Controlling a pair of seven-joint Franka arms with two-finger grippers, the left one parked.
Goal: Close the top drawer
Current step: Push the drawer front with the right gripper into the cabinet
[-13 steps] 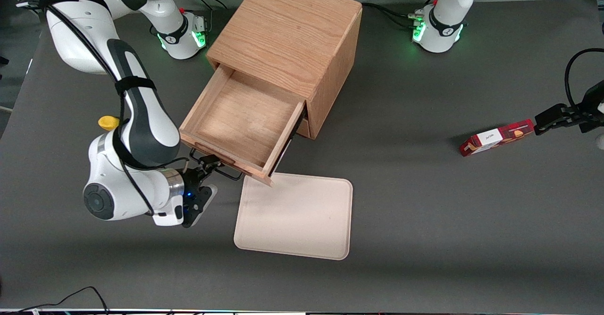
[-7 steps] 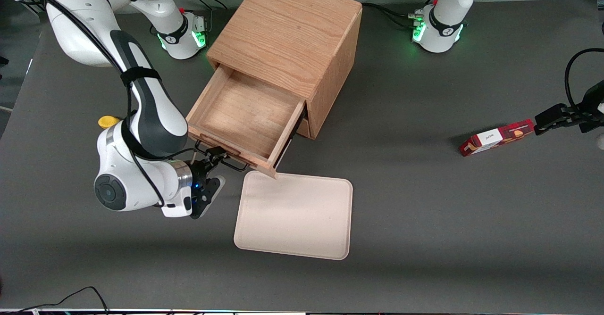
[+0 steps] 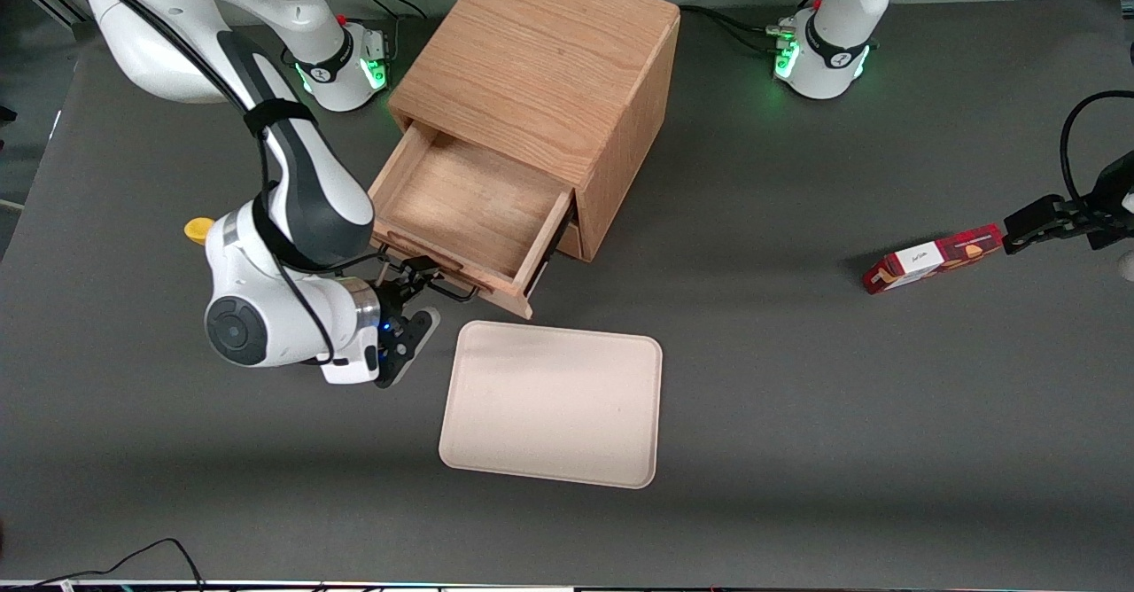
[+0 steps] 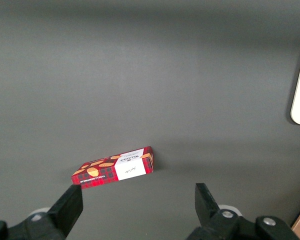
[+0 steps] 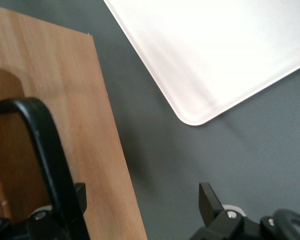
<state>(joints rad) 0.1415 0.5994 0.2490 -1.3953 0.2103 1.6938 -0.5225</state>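
Facing the front camera, half-out top drawer (image 3: 469, 206), spread hand (image 3: 415, 301) at its handle (image 3: 447, 288).

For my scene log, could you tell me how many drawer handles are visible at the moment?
1. The top drawer has a black handle on its front, facing the tray; the claw is at it, fingers open. A lower drawer's handle may be hidden beneath.

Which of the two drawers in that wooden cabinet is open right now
The top drawer: it sticks out with its inside showing. The gripper is at its black handle. The lower drawer sits in.
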